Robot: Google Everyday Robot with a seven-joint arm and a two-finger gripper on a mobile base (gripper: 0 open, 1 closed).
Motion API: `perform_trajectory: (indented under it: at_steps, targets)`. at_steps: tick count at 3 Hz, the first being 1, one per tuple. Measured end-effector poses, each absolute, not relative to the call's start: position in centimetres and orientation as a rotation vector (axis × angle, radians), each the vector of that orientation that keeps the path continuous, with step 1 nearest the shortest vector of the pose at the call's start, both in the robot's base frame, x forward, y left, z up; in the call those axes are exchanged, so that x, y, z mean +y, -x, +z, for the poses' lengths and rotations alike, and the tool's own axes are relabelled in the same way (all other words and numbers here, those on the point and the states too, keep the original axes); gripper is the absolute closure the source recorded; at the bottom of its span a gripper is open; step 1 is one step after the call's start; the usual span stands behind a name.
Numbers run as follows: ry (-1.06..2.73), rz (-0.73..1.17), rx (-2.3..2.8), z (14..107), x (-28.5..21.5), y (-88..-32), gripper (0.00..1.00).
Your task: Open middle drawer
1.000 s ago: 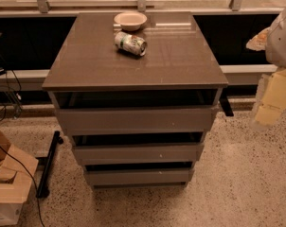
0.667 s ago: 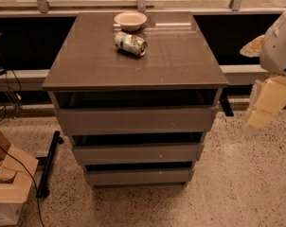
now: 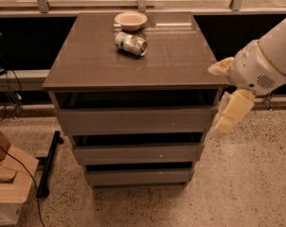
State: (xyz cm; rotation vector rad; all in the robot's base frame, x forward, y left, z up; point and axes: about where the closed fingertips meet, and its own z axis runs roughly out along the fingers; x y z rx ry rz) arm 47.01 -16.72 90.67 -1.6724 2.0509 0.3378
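The middle drawer (image 3: 133,153) is the grey-brown handleless front between the taller top front (image 3: 133,121) and the smaller bottom front (image 3: 138,176) of the cabinet. It has a pale speck near its centre and looks shut, with a dark gap above it. My gripper (image 3: 217,100) hangs at the cabinet's right side, level with the top drawer and above and to the right of the middle one. Its pale fingers (image 3: 233,110) are spread apart and hold nothing.
A can (image 3: 131,43) lies on its side and a bowl (image 3: 130,20) stands on the cabinet top (image 3: 86,60). A cardboard box (image 3: 8,183), cables and a black bar (image 3: 48,162) sit on the floor at the left. Speckled floor lies to the right.
My arm and gripper have moved left toward the cabinet's right edge and slightly down. The drawers, can and bowl have not moved.
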Motion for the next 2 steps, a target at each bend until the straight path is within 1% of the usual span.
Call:
perform_trajectory:
  at_steps: [1, 2]
  targets:
    - [1.659, 0.412, 2.041, 89.8, -15.9, -47.3, 0.00]
    - [1.574, 0.384, 2.100, 88.3, -16.2, -46.7, 0.00]
